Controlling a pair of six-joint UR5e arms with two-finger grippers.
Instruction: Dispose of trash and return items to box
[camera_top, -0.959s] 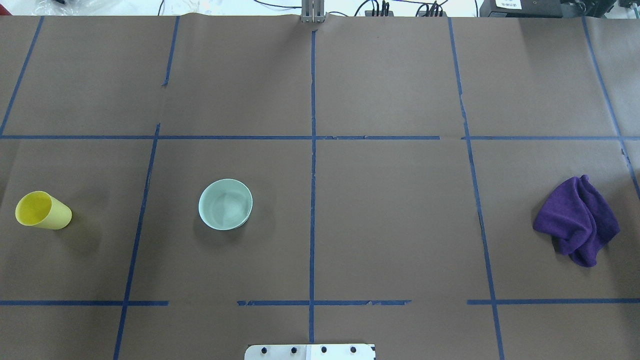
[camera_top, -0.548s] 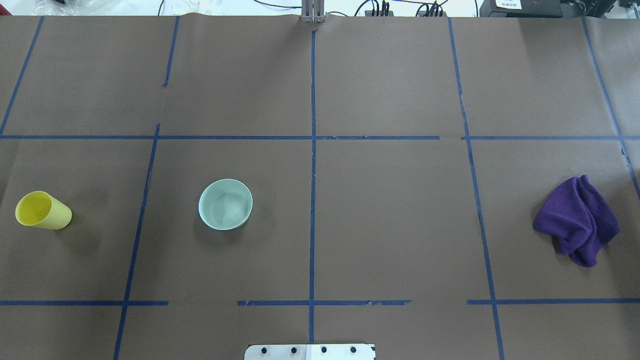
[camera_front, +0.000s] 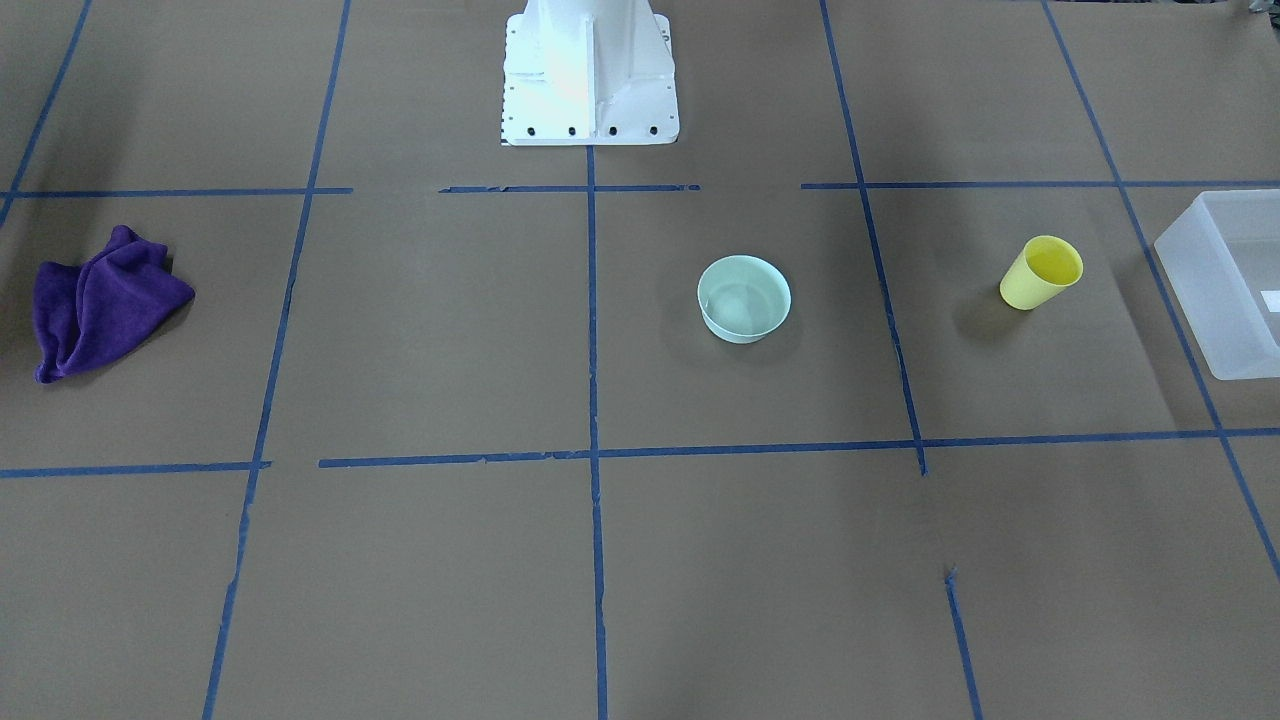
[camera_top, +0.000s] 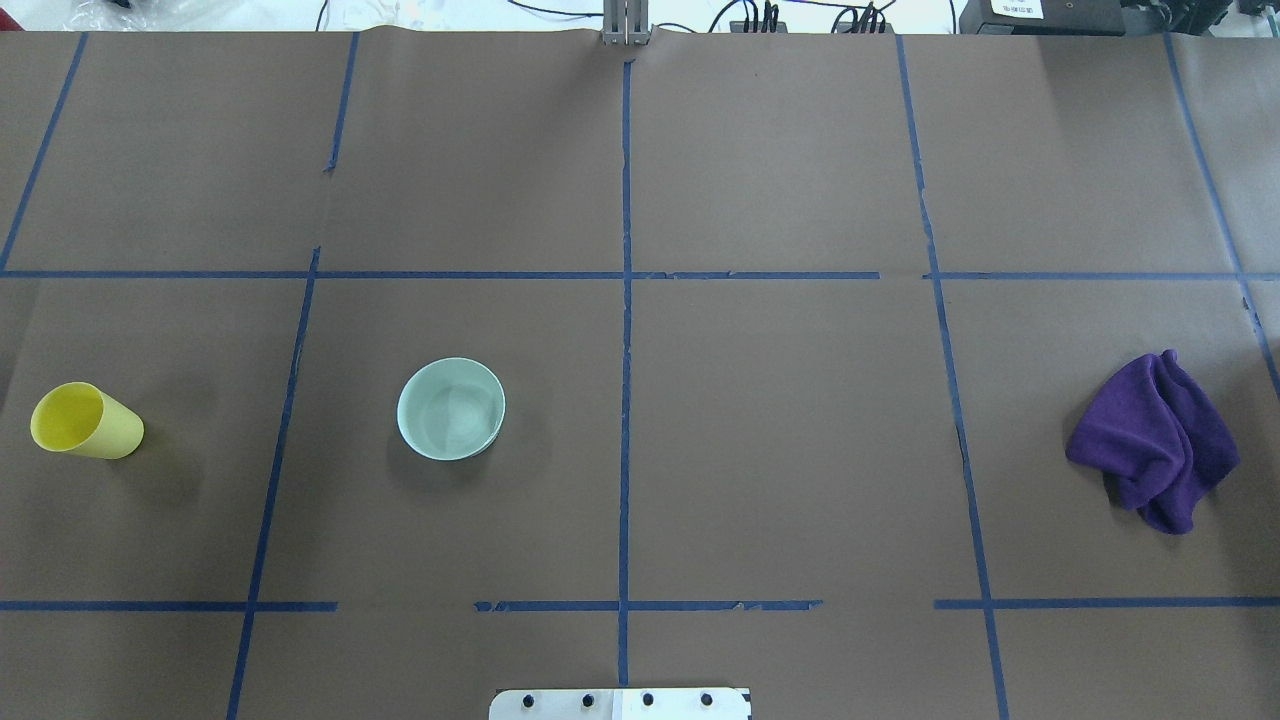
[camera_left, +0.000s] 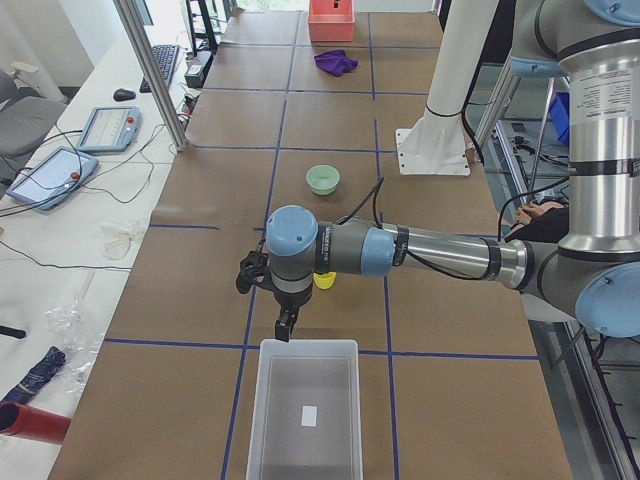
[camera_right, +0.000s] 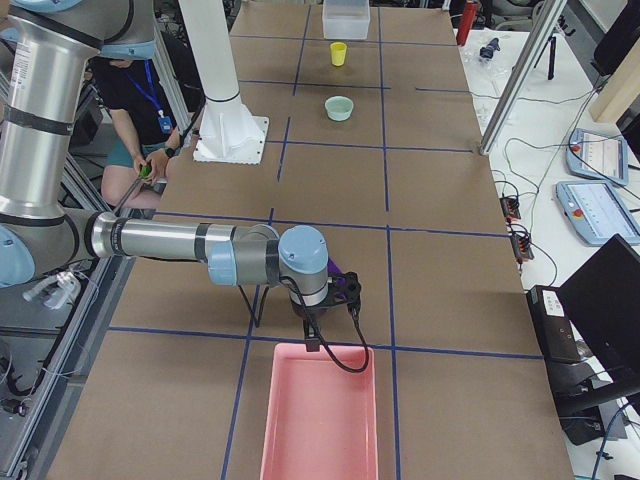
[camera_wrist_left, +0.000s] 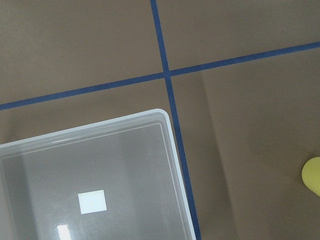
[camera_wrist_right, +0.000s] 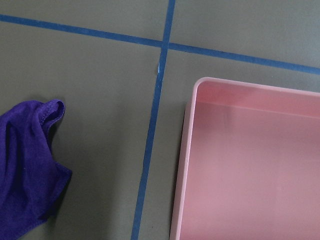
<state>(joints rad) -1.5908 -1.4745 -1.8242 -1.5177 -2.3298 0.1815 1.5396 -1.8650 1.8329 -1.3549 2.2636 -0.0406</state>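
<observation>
A pale mint-green round bowl sits upright, left of centre in the overhead frame. A yellow tapered cup stands mouth-up, well apart from it at the far left. The frosted translucent white rectangular bin lies at the front-facing frame's right edge, near the cup, with a small white square, perhaps a label, on its floor.

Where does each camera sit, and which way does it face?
Front-facing: across the table, facing the robot; white base at top, no arms.
Overhead: behind the robot, looking forward and down; only the base's edge.
Exterior left: table's left end, looking along it; left arm near translucent bin.
Exterior right: opposite end; right arm near pink bin.
Left wrist: down onto the translucent bin's corner; no body.
Right wrist: down onto pink bin, purple cloth; no body.
Shared: front-facing and overhead both show mint-green bowl, yellow cup, purple cloth.
</observation>
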